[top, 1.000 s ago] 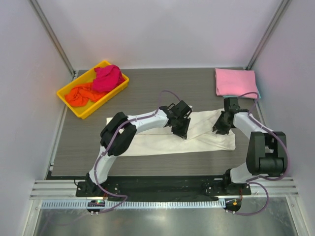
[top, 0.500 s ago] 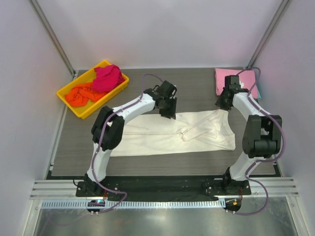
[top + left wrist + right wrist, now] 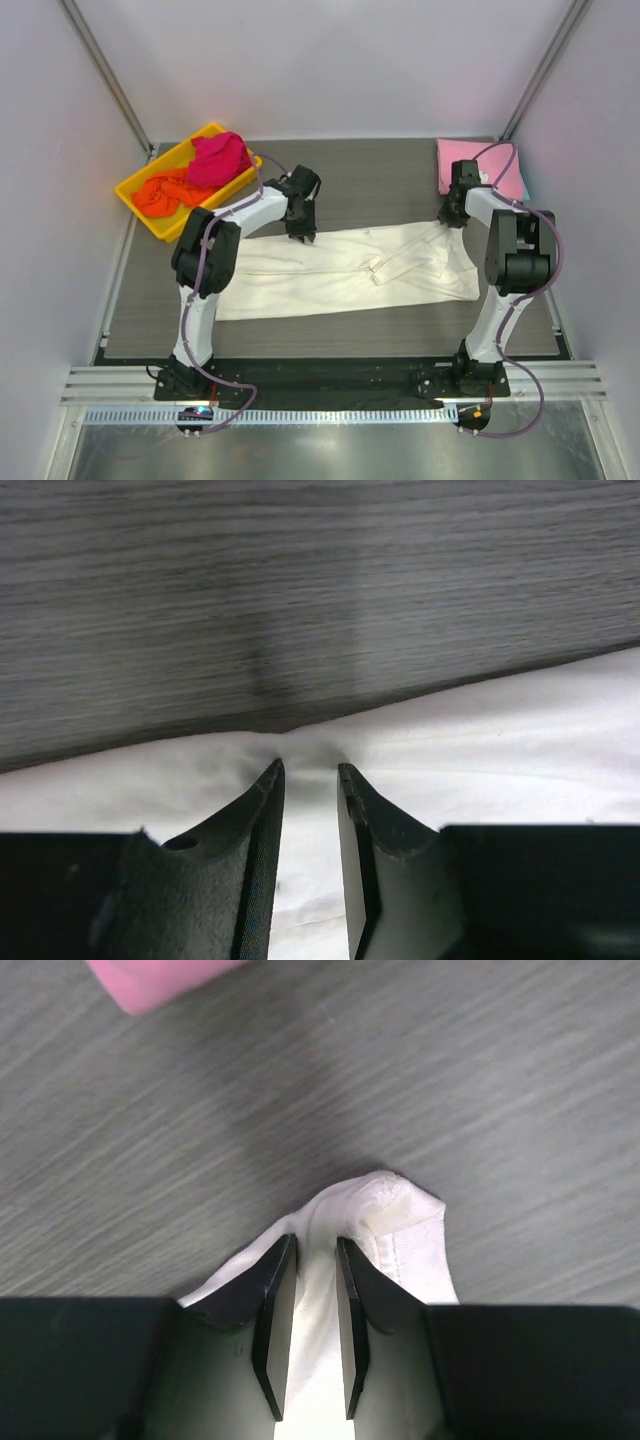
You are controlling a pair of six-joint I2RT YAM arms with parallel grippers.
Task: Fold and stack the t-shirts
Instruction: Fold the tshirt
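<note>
Left gripper (image 3: 303,231) has swung out toward the tray since a second ago, and right gripper (image 3: 447,213) has gone back toward the pink t-shirt (image 3: 478,165). Between them the cream-white t-shirt (image 3: 340,275) still lies long across the middle of the table (image 3: 380,180).

From above we cannot see the fingertips, which sit under the wrists, so we go to the wrist cameras. The left jaws are part open, with flat cloth under them at the shirt's far edge. The right jaws are part open around a bunched corner with its hem seam showing. Only a blurred corner of the pink shirt gets into the right wrist view.

We count five shirts:
- the cream-white one;
- the pink one, folded at the far right;
- a teal one, showing under the pink one;
- a magenta t-shirt (image 3: 220,158);
- an orange t-shirt (image 3: 162,193), partly under the magenta one in the single yellow tray (image 3: 150,168).
</note>
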